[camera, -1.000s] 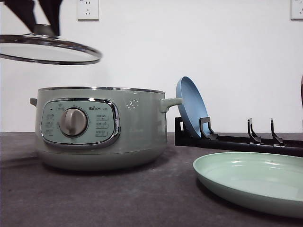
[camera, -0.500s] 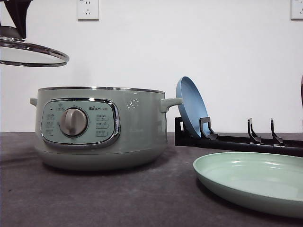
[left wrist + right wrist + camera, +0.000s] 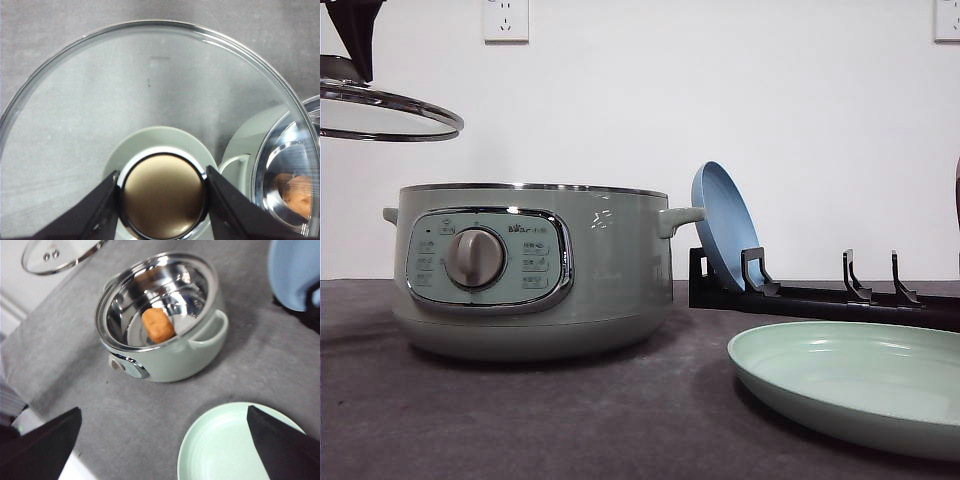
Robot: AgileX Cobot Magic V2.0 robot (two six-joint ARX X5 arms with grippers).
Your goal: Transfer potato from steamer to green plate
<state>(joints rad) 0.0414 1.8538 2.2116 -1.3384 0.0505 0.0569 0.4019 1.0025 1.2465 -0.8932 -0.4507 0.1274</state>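
Observation:
The potato (image 3: 158, 325), an orange-brown lump, lies on the shiny floor of the open steamer (image 3: 170, 362); a sliver of the potato (image 3: 296, 192) also shows through the glass in the left wrist view. In the front view the steamer (image 3: 610, 260) stands left of centre. My left gripper (image 3: 350, 68) is shut on the knob (image 3: 162, 200) of the glass lid (image 3: 390, 105), holding it in the air up and left of the pot. The green plate (image 3: 850, 385) rests at the front right. High above the table, my right gripper (image 3: 164, 411) is open with nothing in it.
A blue plate (image 3: 725, 225) stands on edge in a black dish rack (image 3: 820, 298) behind the green plate. The dark grey table (image 3: 620, 420) runs under everything, with a white wall and sockets behind it.
The lid has travelled left, off the steamer, in my left gripper's grip over the last second. It has barely shifted in the last half second. Steamer and plates stayed put.

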